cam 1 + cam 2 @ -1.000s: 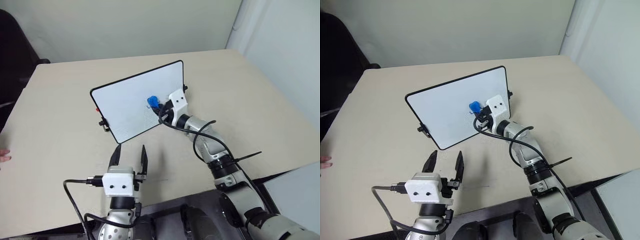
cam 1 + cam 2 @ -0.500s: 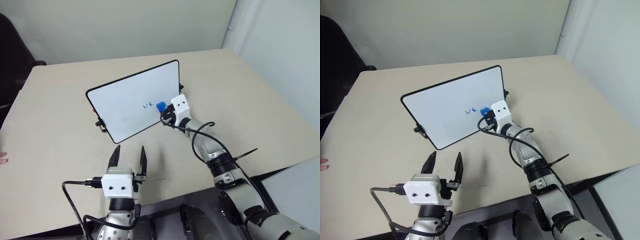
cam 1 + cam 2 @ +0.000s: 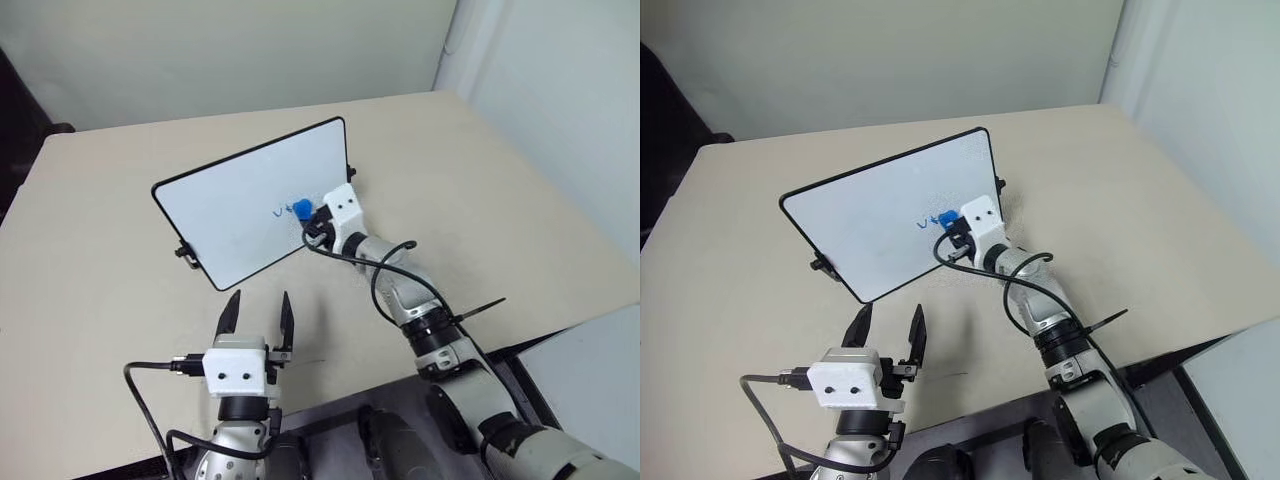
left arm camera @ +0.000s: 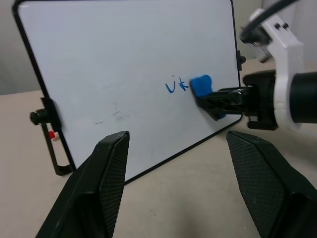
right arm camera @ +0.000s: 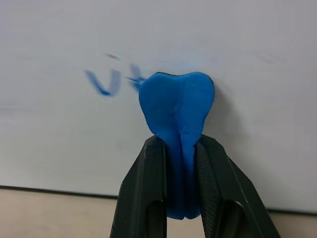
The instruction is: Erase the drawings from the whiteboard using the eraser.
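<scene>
Drawings (image 4: 177,86) sit mid-board (image 3: 230,200), eraser (image 3: 299,208) pinched in right gripper (image 3: 308,215) at their right edge; wiping underway, next stroke leftward; left gripper (image 3: 260,312) idle, open, near.

Left gripper (image 3: 260,314) fingers spread, bare table (image 3: 110,280) ahead up to the whiteboard (image 3: 230,200). Right gripper (image 3: 306,213) and eraser (image 3: 300,208) block the board's right part.
</scene>
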Robot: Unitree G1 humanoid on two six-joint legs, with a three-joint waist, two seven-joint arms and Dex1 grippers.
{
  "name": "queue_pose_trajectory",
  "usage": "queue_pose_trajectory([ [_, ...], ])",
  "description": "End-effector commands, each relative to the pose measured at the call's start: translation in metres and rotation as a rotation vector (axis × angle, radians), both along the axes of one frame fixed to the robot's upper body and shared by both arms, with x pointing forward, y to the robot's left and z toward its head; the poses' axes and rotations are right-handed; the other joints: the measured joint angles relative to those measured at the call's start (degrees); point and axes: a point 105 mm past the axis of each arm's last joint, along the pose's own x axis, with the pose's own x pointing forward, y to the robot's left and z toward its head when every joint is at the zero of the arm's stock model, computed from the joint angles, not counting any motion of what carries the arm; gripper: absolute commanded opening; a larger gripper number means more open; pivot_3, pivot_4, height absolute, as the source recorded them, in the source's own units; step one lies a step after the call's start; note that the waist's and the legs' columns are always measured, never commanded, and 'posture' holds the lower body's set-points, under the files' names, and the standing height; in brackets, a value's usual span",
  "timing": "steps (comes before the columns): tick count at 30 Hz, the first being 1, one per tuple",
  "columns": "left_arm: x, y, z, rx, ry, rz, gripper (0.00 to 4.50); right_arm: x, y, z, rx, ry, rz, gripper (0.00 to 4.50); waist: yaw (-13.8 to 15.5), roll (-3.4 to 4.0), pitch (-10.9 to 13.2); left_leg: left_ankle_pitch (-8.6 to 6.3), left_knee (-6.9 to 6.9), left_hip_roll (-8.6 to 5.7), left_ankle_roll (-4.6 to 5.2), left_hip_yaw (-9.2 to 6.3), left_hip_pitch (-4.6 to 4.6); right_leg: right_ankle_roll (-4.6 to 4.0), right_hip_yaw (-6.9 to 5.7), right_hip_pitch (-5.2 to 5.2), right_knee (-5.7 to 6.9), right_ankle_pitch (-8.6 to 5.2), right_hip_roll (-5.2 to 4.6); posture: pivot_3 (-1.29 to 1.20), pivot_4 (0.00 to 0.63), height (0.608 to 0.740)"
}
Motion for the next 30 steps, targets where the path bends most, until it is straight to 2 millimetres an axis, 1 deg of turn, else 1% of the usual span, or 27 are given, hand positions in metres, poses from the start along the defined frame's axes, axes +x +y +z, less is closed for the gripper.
queue_pose_trajectory([
  [1,-0.005,-0.008,0.015,-0.031,-0.058,-0.023,3.42,-0.019,0.032,0.018,-0.003,-0.058,0.124,0.43,-0.1,0.00,0.0,0.01,-0.04,0.01,-0.03,0.00,0.00,0.00,0.00,-0.01,0.00,0.00,0.02,0.00,0.150,0.731],
  [4,-0.005,-0.008,0.015,-0.032,-0.058,-0.022,3.42,-0.024,0.043,0.015,-0.043,-0.074,0.159,0.43,-0.1,0.00,0.0,0.05,-0.09,0.06,-0.08,0.01,0.01,-0.02,0.00,-0.04,0.05,0.01,0.05,0.00,0.150,0.731],
  [8,-0.006,-0.008,0.016,-0.030,-0.060,-0.021,3.42,-0.030,0.056,0.018,-0.055,-0.098,0.206,0.43,-0.1,0.00,0.0,0.10,-0.08,0.09,-0.15,0.00,0.07,-0.07,0.00,-0.12,0.10,0.04,0.07,0.00,0.150,0.731],
  [11,-0.006,-0.007,0.016,-0.027,-0.061,-0.020,3.42,-0.031,0.060,0.021,-0.051,-0.111,0.210,0.43,-0.1,-0.01,0.0,0.14,-0.06,0.08,-0.19,0.00,0.08,-0.11,-0.01,-0.12,0.10,0.07,0.07,0.00,0.150,0.731],
  [14,-0.006,-0.006,0.017,-0.023,-0.062,-0.022,3.42,-0.028,0.059,0.022,-0.045,-0.111,0.195,0.43,-0.2,-0.01,0.0,0.17,-0.05,0.08,-0.19,0.00,0.09,-0.11,-0.01,-0.12,0.11,0.07,0.07,0.00,0.150,0.731],
  [17,-0.006,-0.006,0.017,-0.022,-0.062,-0.023,3.42,-0.019,0.052,0.023,-0.035,-0.099,0.145,0.43,-0.2,-0.01,0.0,0.20,-0.04,0.09,-0.21,0.00,0.09,-0.13,0.00,-0.12,0.19,0.08,0.08,0.00,0.150,0.731],
  [21,-0.005,-0.007,0.017,-0.020,-0.062,-0.032,3.42,-0.003,0.036,0.024,-0.022,-0.084,0.046,0.43,-0.1,-0.01,0.0,0.30,-0.05,0.09,-0.20,-0.03,0.17,-0.10,-0.02,-0.12,0.30,0.06,0.08,0.00,0.150,0.731],
  [23,-0.005,-0.008,0.017,-0.021,-0.062,-0.035,3.42,0.004,0.027,0.025,-0.015,-0.078,0.006,0.43,0.1,-0.04,0.0,0.40,-0.03,0.08,-0.20,-0.05,0.17,0.06,-0.02,-0.08,0.29,-0.03,0.08,0.00,0.150,0.731],
  [27,-0.004,-0.009,0.017,-0.023,-0.061,-0.041,3.42,0.014,0.012,0.028,0.002,-0.067,-0.053,0.43,0.2,-0.08,0.0,0.57,0.13,0.04,-0.22,-0.09,0.14,0.06,-0.02,-0.02,0.27,-0.03,0.08,0.00,0.150,0.731],
  [30,-0.004,-0.010,0.017,-0.025,-0.060,-0.046,3.42,0.019,0.007,0.032,0.012,-0.073,-0.081,0.43,0.2,-0.08,0.0,0.57,0.30,0.02,-0.21,-0.12,0.07,0.05,-0.02,-0.04,0.23,-0.03,0.08,0.00,0.150,0.731],
])
